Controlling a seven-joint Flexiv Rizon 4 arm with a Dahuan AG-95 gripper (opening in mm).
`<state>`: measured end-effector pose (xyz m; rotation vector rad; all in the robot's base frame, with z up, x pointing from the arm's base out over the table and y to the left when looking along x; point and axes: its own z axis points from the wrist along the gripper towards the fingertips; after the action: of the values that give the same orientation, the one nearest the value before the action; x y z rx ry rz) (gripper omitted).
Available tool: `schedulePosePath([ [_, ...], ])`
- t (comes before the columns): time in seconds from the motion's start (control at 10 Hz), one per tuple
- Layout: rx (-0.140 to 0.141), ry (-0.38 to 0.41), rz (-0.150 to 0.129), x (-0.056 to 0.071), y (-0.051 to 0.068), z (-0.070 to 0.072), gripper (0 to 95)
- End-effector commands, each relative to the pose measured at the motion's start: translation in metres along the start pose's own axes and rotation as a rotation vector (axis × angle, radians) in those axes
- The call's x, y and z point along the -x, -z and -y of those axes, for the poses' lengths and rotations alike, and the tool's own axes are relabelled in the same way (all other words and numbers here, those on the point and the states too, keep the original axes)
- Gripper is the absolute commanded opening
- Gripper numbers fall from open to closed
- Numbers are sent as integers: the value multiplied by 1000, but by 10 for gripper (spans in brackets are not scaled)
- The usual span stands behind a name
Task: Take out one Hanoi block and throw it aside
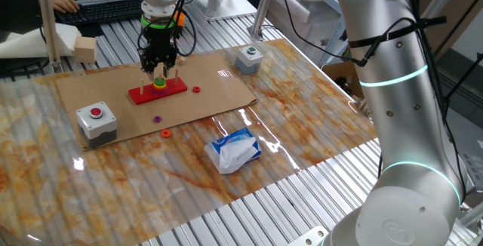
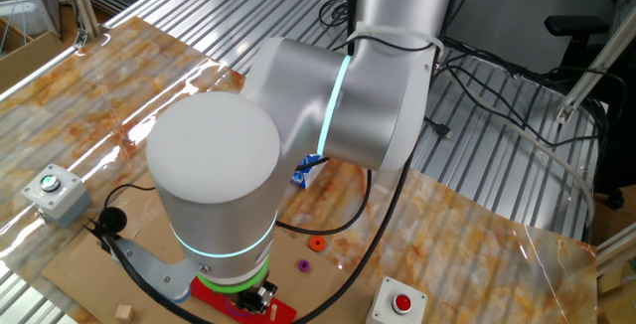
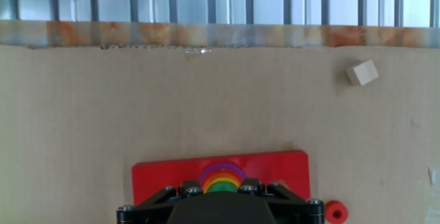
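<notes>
The pincer [image 1: 160, 76] straddles the rainbow-coloured stacked Hanoi rings [image 3: 221, 179] on the flat red plastic base [image 1: 157, 91], seemingly clamped; next, lift straight up.

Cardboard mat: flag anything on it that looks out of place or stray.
Three small rings lie loose off the red base: a red ring beside its right end, a purple ring and an orange ring nearer the red-button box. They look scattered, not stacked. The gripper hangs over the stack.
</notes>
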<state>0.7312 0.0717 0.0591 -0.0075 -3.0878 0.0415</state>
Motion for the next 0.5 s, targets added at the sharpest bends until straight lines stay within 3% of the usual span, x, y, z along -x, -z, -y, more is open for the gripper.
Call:
schedulePosePath([
  [0.1, 0, -1, -3, 1, -1, 0, 380],
  [0.5, 2, 0, -7, 1, -3, -1, 380],
])
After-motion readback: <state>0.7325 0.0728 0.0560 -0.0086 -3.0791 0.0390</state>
